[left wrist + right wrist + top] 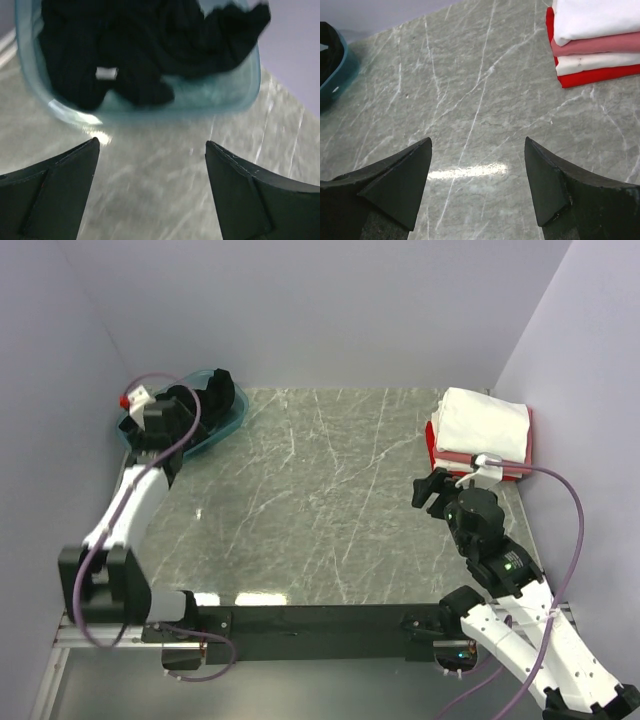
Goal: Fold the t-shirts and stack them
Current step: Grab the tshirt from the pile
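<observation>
A grey-green marbled table top (330, 500), veined with thin white lines, is seen from above. It is enclosed on three sides by plain pale lavender walls: a back wall (330, 310) at 12 o'clock, a left wall (40, 390) at 9 o'clock and a right wall (590, 370) at 3 o'clock. Light is reflected as a bright white patch (240, 597) on the polished surface toward 6 o'clock.

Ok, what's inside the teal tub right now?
A crumpled black t-shirt fills the teal tub, with a small white tag showing on it. Whether anything lies beneath the cloth cannot be seen, since it covers most of the tub's floor.
</observation>
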Robot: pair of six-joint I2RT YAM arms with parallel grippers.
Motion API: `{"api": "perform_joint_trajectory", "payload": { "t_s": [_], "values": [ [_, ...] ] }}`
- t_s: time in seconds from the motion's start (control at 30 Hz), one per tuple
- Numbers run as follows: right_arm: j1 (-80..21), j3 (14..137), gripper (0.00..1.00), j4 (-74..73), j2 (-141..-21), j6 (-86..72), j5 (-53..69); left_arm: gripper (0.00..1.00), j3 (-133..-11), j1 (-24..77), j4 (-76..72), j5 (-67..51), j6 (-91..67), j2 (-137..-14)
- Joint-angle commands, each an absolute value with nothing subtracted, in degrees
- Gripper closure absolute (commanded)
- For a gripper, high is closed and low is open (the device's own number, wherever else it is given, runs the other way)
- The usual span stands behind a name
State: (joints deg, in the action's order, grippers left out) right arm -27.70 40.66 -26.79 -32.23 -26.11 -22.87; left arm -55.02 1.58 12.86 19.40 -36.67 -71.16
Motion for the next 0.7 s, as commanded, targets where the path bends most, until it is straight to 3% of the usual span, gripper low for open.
{"api": "perform_joint_trajectory", "payload": {
  "t_s": [0.0,0.3,0.67],
  "values": [
    [-27.25,39.82,0.19,-24.96,-30.94,-26.19,-21.8,0.08,-66.33,0.09,8.87,19.76,-34.54,-82.56],
    [-27.25,39.29,0.18,-24.08,-31.38,-25.4,-20.74,0.09,-100.35,-2.37,23.81,26.1,-29.8,-117.03],
    [-27.16,39.2,0.18,-23.29,-32.08,-24.7,-20.21,0.14,-100.55,-3.78,24.61,22.23,-30.85,-125.59]
  ]
}}
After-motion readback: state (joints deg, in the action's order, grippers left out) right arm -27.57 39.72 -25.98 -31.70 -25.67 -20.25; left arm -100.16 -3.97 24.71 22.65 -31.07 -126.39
